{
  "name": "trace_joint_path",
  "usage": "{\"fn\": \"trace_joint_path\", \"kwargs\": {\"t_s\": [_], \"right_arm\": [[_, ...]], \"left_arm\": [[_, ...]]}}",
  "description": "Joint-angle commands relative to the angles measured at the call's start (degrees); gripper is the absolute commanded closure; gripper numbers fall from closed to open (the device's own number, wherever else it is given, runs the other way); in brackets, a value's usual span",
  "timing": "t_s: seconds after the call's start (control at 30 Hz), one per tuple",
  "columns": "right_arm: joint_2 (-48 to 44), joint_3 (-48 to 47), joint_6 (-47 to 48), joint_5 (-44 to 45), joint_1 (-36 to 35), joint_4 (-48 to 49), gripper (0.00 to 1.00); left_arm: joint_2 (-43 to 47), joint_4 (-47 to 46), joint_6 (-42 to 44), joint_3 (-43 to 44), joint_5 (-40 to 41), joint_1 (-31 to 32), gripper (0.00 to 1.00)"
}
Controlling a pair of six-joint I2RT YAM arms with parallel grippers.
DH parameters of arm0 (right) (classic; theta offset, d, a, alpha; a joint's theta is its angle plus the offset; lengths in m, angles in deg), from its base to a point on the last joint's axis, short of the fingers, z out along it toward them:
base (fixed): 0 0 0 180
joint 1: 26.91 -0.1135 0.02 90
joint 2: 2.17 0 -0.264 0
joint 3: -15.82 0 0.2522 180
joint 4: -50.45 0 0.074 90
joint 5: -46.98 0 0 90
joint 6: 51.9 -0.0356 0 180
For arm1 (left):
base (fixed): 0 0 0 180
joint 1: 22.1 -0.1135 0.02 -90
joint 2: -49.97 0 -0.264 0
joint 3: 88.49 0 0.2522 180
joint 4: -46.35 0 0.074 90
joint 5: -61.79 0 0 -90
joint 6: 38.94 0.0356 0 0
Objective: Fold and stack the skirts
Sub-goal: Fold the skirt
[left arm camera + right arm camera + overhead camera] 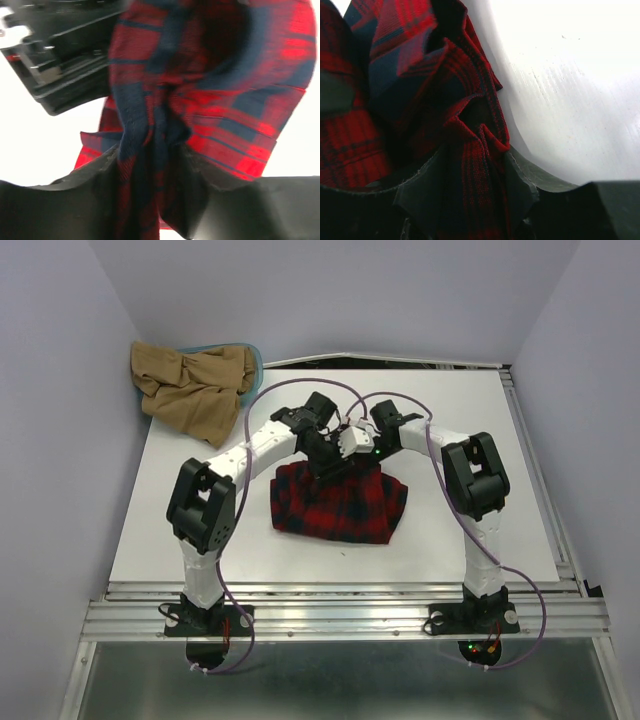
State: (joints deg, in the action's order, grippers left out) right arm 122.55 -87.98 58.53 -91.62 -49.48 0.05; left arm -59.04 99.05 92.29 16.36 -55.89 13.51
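Note:
The red plaid skirt lies bunched in the middle of the white table, its far edge lifted between both grippers. My left gripper has its fingers apart, and a hanging fold of the plaid skirt sits loosely between them at my left gripper. My right gripper is shut on a thick gather of the same skirt, which fills the gap at my right gripper. The tan-brown skirt lies crumpled at the table's far left corner.
A teal plastic tub peeks out under the tan skirt at the back left. Walls close in on the left and right. A metal rail runs along the near edge by the arm bases.

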Motion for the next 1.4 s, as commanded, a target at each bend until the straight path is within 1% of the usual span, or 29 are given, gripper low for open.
{"fn": "trace_joint_path", "kwargs": {"t_s": [0.0, 0.07, 0.1, 0.17, 0.2, 0.23, 0.3, 0.33, 0.37, 0.43, 0.53, 0.57, 0.7, 0.87, 0.97, 1.07, 1.1, 1.27, 1.33, 1.37], "right_arm": [[0.0, -1.5, 0.2, 2.5, -1.0, -3.7, 0.48], [0.3, -2.2, -0.4, 3.2, -1.0, -3.7, 0.48], [0.3, -2.5, -0.6, 3.9, -1.0, -3.7, 0.48], [0.4, -3.2, -0.9, 5.5, -1.0, -3.6, 0.47], [0.4, -4.2, -1.4, 7.0, -1.0, -3.7, 0.46], [0.5, -4.7, -2.0, 7.5, -1.0, -3.7, 0.46], [0.8, -6.1, -2.4, 7.9, -0.2, -3.6, 0.46], [1.0, -7.7, -2.8, 8.1, 0.5, -3.7, 0.46], [1.0, -8.4, -2.8, 8.2, 0.5, -3.8, 0.46], [1.3, -10.3, -3.0, 9.0, 1.0, -3.8, 0.46], [2.1, -12.1, -3.5, 10.3, 1.0, -4.0, 0.45], [2.3, -13.0, -3.4, 10.7, 1.0, -4.0, 0.45], [3.1, -15.8, -3.3, 12.5, 1.0, -4.0, 0.45], [5.7, -18.8, -4.6, 9.2, 1.0, -4.8, 0.46], [7.4, -19.0, -5.0, 6.7, 1.0, -4.8, 0.5], [7.9, -17.5, -5.9, 3.7, 1.0, -3.7, 0.56], [8.0, -17.5, -6.2, 3.7, 1.0, -3.7, 0.56], [8.9, -16.5, -6.7, 2.0, 1.0, -3.0, 0.63], [9.1, -16.2, -6.8, 1.8, 1.0, -2.8, 0.64], [9.1, -16.0, -6.7, 1.8, 1.0, -2.9, 0.64]], "left_arm": [[7.6, -6.7, -0.3, -0.7, 4.2, -0.3, 0.4], [11.6, -7.9, -2.0, -1.2, 6.4, -0.4, 0.34], [12.9, -8.3, -2.8, -1.5, 7.2, -0.4, 0.32], [17.0, -8.8, -4.1, -2.2, 8.5, -0.8, 0.26], [18.4, -9.0, -5.6, -3.4, 8.6, -1.0, 0.26], [21.4, -9.2, -6.4, -5.5, 8.3, -1.2, 0.26], [24.1, -9.1, -7.6, -7.8, 7.1, -1.3, 0.26], [26.6, -9.8, -9.3, -10.9, 5.9, -1.3, 0.26], [27.6, -9.8, -10.6, -10.9, 5.3, -1.3, 0.26], [29.3, -11.1, -14.4, -16.0, 4.1, -1.3, 0.26], [29.8, -14.1, -18.9, -21.6, 3.9, -1.5, 0.27], [29.9, -15.7, -21.9, -23.7, 3.5, -1.6, 0.27], [30.3, -19.9, -26.8, -27.6, 3.8, -1.9, 0.27], [28.3, -22.5, -28.6, -28.6, 8.9, -2.0, 0.27], [26.5, -23.2, -29.1, -28.3, 8.7, -2.0, 0.28], [25.2, -25.1, -30.2, -28.8, 7.8, -2.0, 0.3], [24.7, -25.4, -30.6, -28.7, 8.2, -2.0, 0.31], [23.2, -25.1, -32.1, -28.0, 12.5, -2.5, 0.34], [23.8, -24.8, -32.2, -28.1, 13.7, -2.6, 0.34], [25.0, -24.6, -32.1, -28.4, 13.9, -2.6, 0.32]]}}
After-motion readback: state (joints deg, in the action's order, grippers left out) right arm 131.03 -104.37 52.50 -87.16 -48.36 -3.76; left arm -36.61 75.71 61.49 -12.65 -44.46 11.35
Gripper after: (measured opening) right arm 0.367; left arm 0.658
